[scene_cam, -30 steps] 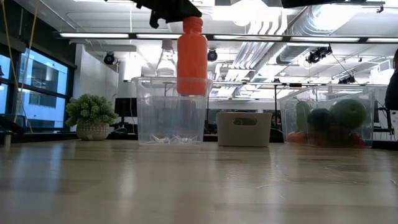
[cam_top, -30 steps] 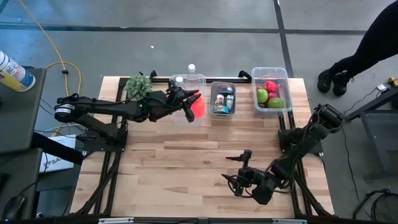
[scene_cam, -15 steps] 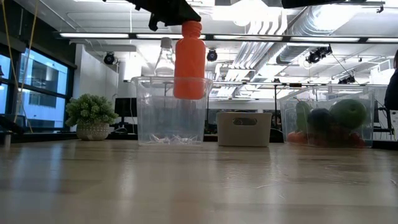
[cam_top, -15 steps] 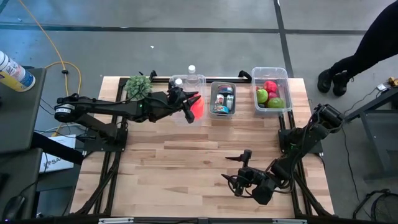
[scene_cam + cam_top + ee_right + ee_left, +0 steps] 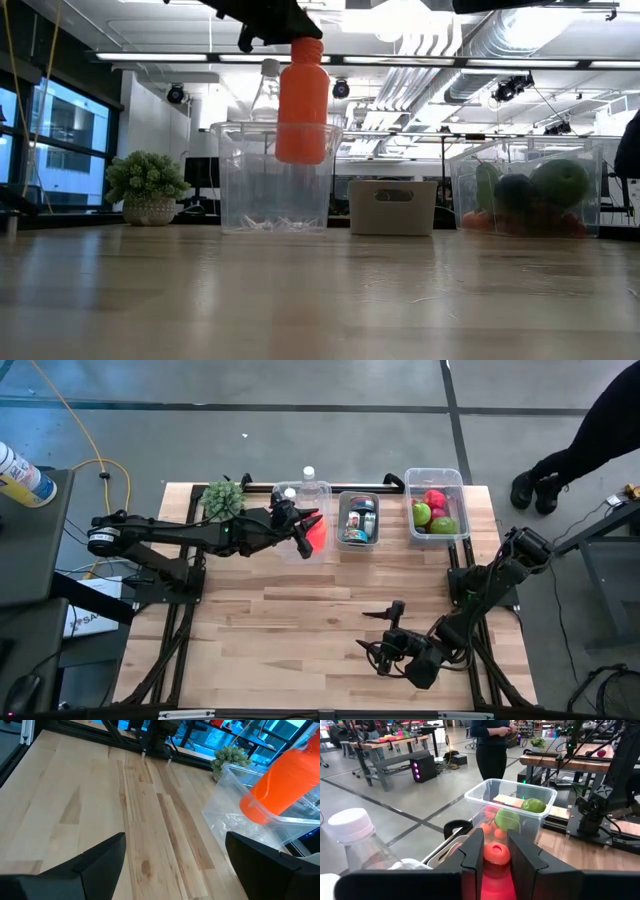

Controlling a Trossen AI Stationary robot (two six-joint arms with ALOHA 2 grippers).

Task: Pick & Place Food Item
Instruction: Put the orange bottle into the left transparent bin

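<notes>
My left gripper (image 5: 300, 525) is shut on an orange bottle (image 5: 302, 100) and holds it above a clear plastic bin (image 5: 275, 178) at the table's far edge; the bottle's lower half reaches below the bin's rim. The bottle also shows in the left wrist view (image 5: 496, 857) and the right wrist view (image 5: 287, 780). A clear bottle with a white cap (image 5: 308, 473) stands at the bin's far side. My right gripper (image 5: 385, 635) is open and empty near the table's front right. My left gripper pinches the orange bottle's neck just under its cap (image 5: 496, 854) between its two fingers (image 5: 472, 855), one on each side. The fingers come from the table's left. The bottle hangs upright below them, lifted clear, its bottom end (image 5: 300, 152) inside the bin's opening.
A small grey bin (image 5: 359, 518) with packaged items stands right of the clear bin. A clear bin with green and red fruit (image 5: 436, 505) stands at the far right. A small potted plant (image 5: 222, 498) stands at the far left. A person (image 5: 590, 430) stands beyond the table's right.
My left gripper has carried the orange bottle a little toward the table's left and down, so that more of the bottle's lower part sits below the clear bin's rim. The bottle stays upright and held.
</notes>
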